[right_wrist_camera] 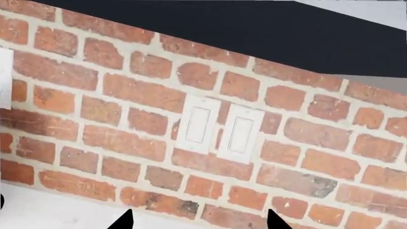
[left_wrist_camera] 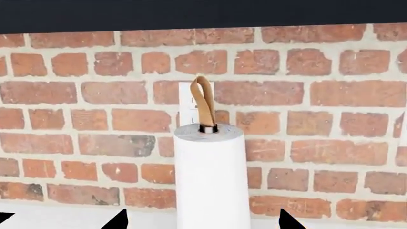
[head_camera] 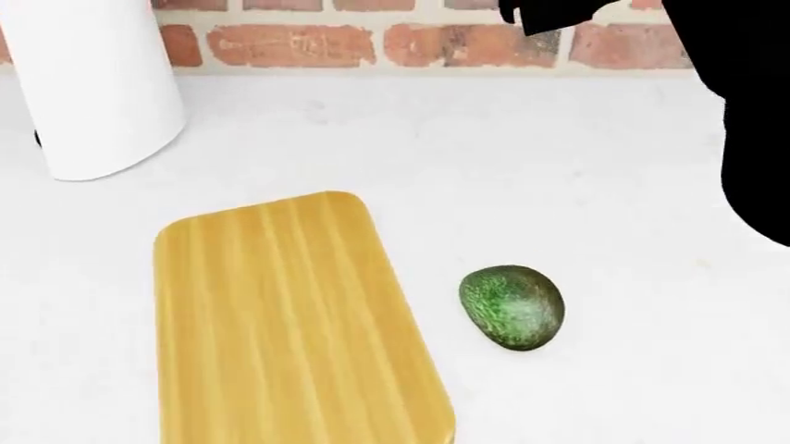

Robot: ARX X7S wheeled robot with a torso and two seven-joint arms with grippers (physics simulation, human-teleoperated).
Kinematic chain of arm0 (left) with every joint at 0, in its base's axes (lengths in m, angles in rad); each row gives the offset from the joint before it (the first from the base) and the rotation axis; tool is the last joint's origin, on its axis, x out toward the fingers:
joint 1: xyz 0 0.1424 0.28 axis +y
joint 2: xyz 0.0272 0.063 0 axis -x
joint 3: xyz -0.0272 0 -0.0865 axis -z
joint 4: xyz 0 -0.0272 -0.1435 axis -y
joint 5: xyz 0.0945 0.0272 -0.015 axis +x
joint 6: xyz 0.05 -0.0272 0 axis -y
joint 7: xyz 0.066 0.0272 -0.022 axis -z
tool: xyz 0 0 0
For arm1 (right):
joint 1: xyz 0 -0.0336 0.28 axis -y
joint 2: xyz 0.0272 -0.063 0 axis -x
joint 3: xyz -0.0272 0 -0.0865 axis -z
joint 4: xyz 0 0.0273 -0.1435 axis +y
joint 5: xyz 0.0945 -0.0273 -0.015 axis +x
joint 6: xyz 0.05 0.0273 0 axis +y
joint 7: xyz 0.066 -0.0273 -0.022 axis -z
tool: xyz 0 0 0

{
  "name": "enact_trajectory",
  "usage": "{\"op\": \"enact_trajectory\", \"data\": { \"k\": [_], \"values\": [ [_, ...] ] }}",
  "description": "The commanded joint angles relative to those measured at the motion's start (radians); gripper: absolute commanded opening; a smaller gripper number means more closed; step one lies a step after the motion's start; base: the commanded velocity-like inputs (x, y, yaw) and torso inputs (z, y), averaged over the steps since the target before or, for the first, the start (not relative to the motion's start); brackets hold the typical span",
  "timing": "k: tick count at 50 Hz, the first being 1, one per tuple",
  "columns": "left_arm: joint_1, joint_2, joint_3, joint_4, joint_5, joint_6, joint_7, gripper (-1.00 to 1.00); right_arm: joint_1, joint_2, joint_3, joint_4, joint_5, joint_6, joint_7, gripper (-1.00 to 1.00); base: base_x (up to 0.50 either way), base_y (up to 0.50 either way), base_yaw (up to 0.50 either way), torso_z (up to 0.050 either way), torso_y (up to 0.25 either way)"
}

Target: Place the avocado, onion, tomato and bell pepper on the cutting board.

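Observation:
The dark green, bumpy avocado point(head_camera: 512, 307) lies on the white counter just right of the cutting board point(head_camera: 290, 324), apart from it. The light wooden board is bare. The onion, tomato and bell pepper are out of view. In the left wrist view, my left gripper point(left_wrist_camera: 202, 222) is open, its black fingertips point(left_wrist_camera: 119, 220) spread wide, facing a paper towel roll point(left_wrist_camera: 211, 176). My right gripper point(right_wrist_camera: 198, 222) is open too, with nothing between its fingertips point(right_wrist_camera: 124, 220), and points at the brick wall. My right arm point(head_camera: 756, 120) shows as a black shape at the far right, well above the avocado.
The white paper towel roll point(head_camera: 92, 83) stands at the back left of the counter, beyond the board. A brick wall point(head_camera: 370, 42) closes off the back. It carries a double light switch point(right_wrist_camera: 219, 130).

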State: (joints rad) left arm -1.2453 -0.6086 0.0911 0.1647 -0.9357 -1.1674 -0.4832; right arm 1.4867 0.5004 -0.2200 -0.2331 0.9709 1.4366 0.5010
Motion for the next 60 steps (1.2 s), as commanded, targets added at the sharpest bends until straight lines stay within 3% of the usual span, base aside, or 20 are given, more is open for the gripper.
{"op": "enact_trajectory", "data": {
  "k": [1, 8, 15, 21, 27, 28, 29, 31, 43, 60],
  "values": [
    [-0.017, 0.021, -0.033, -0.027, 0.009, -0.009, 0.018, 1.00, -0.009, -0.016, 0.016, 0.009, -0.002, -0.018, -0.039, 1.00, 0.50, 0.14, 0.00, 0.000, 0.000],
    [-0.020, 0.021, -0.027, -0.031, 0.009, -0.006, 0.022, 1.00, -0.021, -0.018, 0.031, 0.019, 0.010, -0.032, -0.038, 1.00, 0.43, 0.12, 0.00, 0.000, 0.001],
    [-0.018, 0.011, -0.042, -0.003, -0.017, -0.028, 0.013, 1.00, -0.012, -0.014, 0.078, 0.013, 0.133, 0.103, -0.019, 1.00, 0.00, 0.00, 0.00, 0.000, 0.002],
    [-0.002, 0.004, -0.044, 0.012, -0.024, -0.026, 0.016, 1.00, 0.027, 0.095, -0.030, 0.107, 0.647, 0.128, 0.301, 1.00, 0.00, 0.00, 0.00, 0.000, 0.000],
    [-0.001, 0.001, -0.043, 0.012, -0.026, -0.024, 0.019, 1.00, 0.080, 0.191, -0.178, 0.136, 0.992, 0.100, 0.494, 1.00, 0.00, 0.00, 0.00, 0.000, 0.000],
    [-0.001, -0.001, -0.047, 0.022, -0.036, -0.032, 0.018, 1.00, 0.230, 0.276, -0.328, 0.201, 1.142, 0.094, 0.589, 1.00, 0.00, 0.00, 0.00, 0.000, 0.000],
    [-0.001, -0.002, -0.047, 0.023, -0.036, -0.032, 0.018, 1.00, 0.274, 0.283, -0.478, 0.207, 1.292, 0.087, 0.604, 1.00, 0.00, 0.00, 0.00, 0.000, 0.000],
    [-0.001, -0.003, -0.047, 0.023, -0.037, -0.032, 0.018, 1.00, 0.298, 0.285, -0.527, 0.215, 1.368, 0.093, 0.603, 1.00, 0.00, 0.00, 0.00, 0.000, 0.000],
    [-0.012, -0.003, -0.042, 0.025, -0.045, -0.037, 0.015, 1.00, 0.395, 0.289, -0.684, 0.279, 1.405, 0.129, 0.517, 1.00, 0.00, 0.00, 0.00, 0.000, 0.000],
    [-0.015, -0.007, -0.035, 0.020, -0.046, -0.031, 0.017, 1.00, 0.466, 0.295, -0.827, 0.298, 1.207, 0.119, 0.244, 1.00, 0.00, 0.00, 0.00, 0.000, 0.000]
  ]
}}
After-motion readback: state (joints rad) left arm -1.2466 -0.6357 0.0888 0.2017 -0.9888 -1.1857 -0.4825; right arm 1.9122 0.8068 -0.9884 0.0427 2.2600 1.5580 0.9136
